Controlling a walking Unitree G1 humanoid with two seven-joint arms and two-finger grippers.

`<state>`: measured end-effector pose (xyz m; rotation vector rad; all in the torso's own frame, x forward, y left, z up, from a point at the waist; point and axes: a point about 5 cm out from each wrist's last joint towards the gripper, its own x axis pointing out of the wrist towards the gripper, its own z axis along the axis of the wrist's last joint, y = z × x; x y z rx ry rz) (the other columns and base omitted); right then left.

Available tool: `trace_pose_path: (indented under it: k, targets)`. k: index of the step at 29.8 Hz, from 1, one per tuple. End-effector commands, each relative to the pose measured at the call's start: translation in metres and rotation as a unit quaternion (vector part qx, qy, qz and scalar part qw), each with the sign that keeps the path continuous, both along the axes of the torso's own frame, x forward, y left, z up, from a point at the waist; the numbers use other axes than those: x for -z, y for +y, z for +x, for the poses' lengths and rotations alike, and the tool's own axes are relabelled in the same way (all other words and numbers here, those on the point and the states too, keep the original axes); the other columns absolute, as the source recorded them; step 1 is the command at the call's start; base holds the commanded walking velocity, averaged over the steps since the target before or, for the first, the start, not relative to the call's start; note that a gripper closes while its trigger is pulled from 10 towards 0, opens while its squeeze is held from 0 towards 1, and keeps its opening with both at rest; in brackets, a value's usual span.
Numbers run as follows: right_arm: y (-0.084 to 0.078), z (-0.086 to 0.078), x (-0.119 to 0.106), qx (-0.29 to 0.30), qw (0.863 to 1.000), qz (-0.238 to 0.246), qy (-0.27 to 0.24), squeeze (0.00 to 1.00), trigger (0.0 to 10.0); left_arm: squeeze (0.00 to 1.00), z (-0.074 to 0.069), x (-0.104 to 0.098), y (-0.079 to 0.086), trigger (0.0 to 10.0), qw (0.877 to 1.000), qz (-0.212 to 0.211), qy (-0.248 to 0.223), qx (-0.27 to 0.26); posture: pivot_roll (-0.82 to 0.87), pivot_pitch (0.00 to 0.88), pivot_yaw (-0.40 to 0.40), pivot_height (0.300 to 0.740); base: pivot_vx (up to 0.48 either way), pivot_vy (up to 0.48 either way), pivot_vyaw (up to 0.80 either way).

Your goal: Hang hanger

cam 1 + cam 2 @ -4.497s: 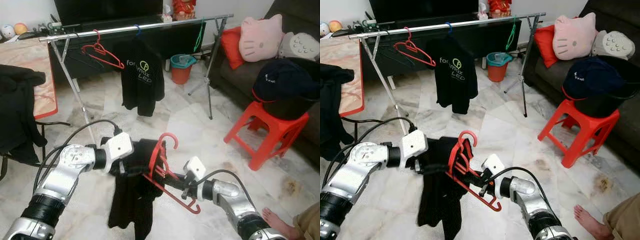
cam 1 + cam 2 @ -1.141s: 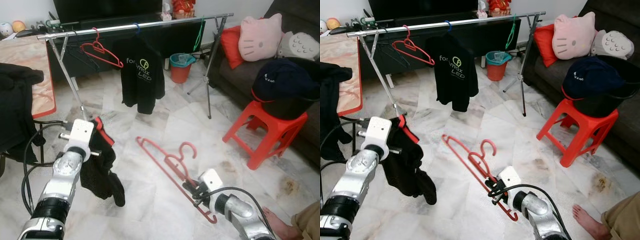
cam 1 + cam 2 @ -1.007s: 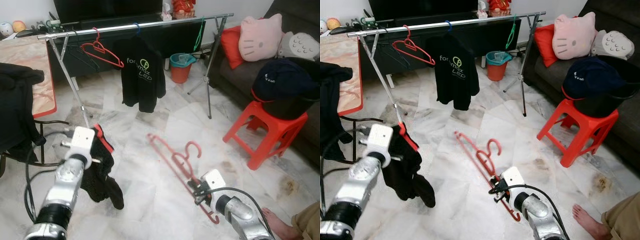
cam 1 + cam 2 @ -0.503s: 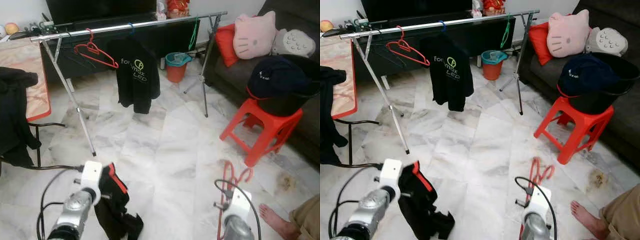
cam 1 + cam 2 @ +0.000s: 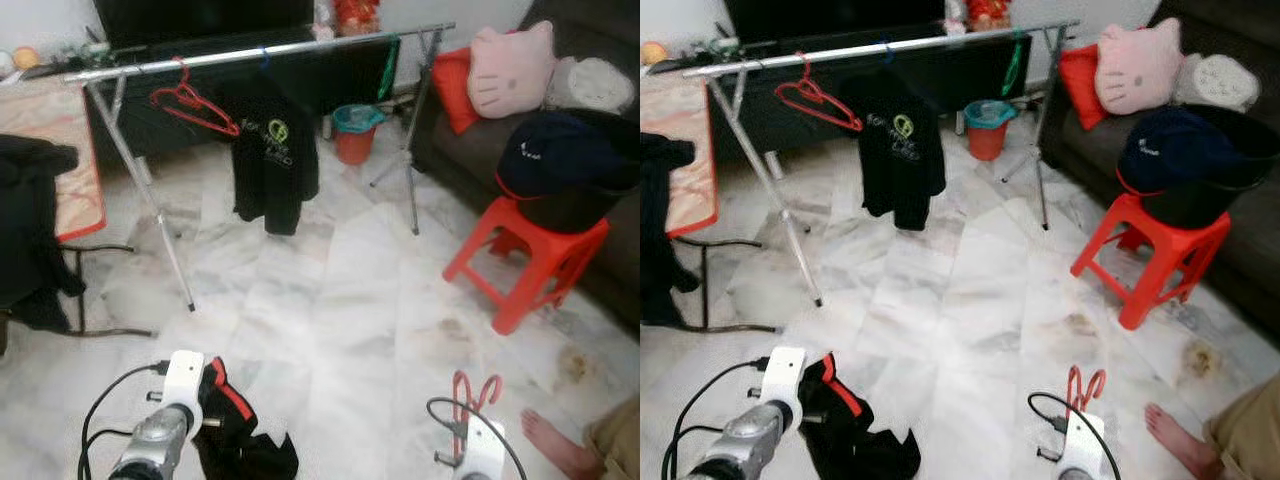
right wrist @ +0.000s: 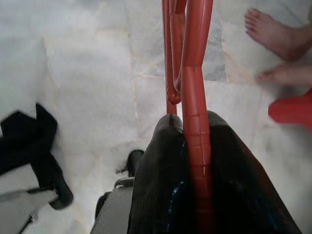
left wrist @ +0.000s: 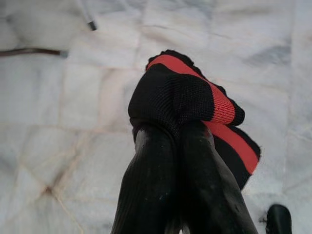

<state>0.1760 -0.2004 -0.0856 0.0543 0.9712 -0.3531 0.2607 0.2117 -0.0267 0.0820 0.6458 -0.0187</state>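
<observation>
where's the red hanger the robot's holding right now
The red hanger is clamped in the right claw, low on the robot's right in the head views, above the marble floor and near a person's bare foot.

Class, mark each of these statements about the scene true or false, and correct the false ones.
1. The right gripper is shut on a red hanger. True.
2. The left gripper holds a white towel. False: it is shut on a black garment with red trim.
3. A black shirt hangs on the rail. True.
4. The stool is blue. False: it is red.
5. A bare foot rests on the floor near the robot's right side. True.
6. The rail carries no hangers. False: a red one hangs near its left end.
</observation>
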Motion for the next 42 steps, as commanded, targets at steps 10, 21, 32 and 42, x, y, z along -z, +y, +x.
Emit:
trace_pose_path:
  k: [10,21,32,42]
  targets:
    - [0.009,0.002,0.000,-0.031,0.999,0.003,-0.001,0.00,10.0,0.00,0.001,-0.002,0.004,10.0,1.000,-0.010,-0.013,-0.023,0.03,0.000,0.006,0.740,0.000,0.000,0.80]
    - [0.011,-0.004,0.003,-0.047,0.999,0.006,0.007,0.00,10.0,0.00,0.008,-0.007,0.002,10.0,0.998,-0.023,-0.039,-0.043,0.03,0.000,0.000,0.740,0.000,0.000,0.80]
    - [0.010,-0.005,0.004,-0.065,0.998,0.004,0.011,0.00,10.0,0.00,0.014,-0.013,0.003,10.0,0.997,-0.022,-0.055,-0.049,0.04,0.000,-0.005,0.740,0.000,0.000,0.80]
    - [0.007,-0.003,0.003,-0.037,0.999,0.016,-0.002,0.00,10.0,0.00,0.012,-0.012,0.004,10.0,0.997,-0.022,-0.055,-0.042,0.04,0.000,-0.013,0.740,0.000,0.000,0.45]
